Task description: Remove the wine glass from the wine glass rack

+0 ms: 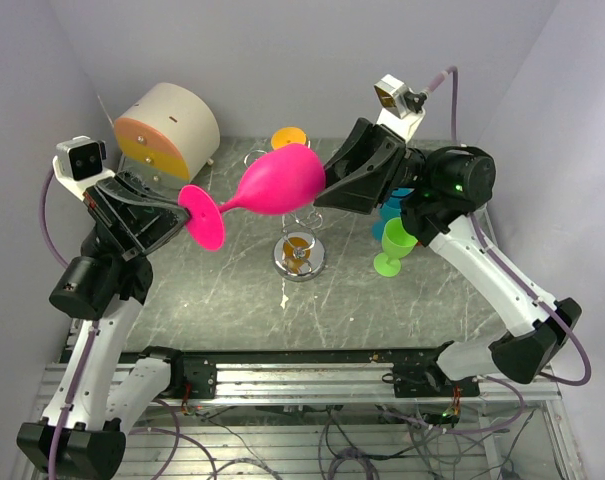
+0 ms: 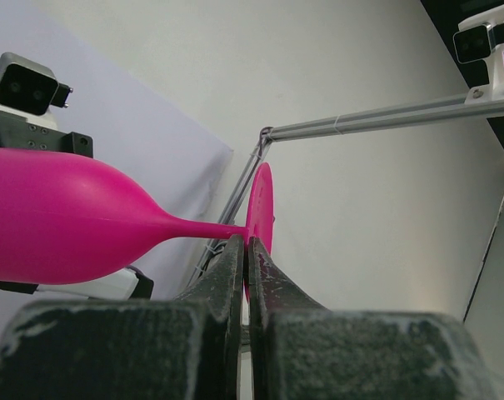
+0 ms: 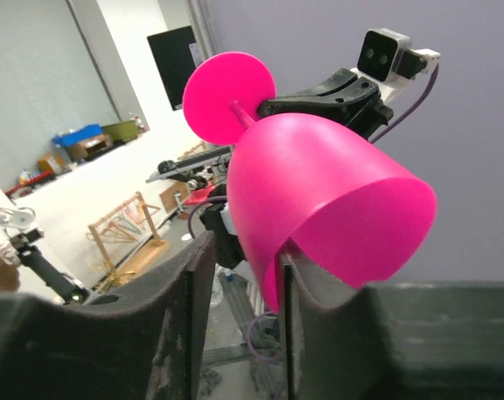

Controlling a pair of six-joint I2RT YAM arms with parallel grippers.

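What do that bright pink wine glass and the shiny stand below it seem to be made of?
The opaque pink wine glass looks like plastic, though I can't be sure: solid colour, not see-through, only a soft sheen. The silver wire wine glass rack looks like chromed metal: its round base reflects like a mirror.

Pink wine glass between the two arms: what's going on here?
The pink wine glass is off the wine glass rack, held sideways in the air above it. The left gripper is shut on the edge of its foot. The right gripper straddles the bowl's wall at the rim, jaws apart and not visibly clamped. It looks like a handover between the arms.
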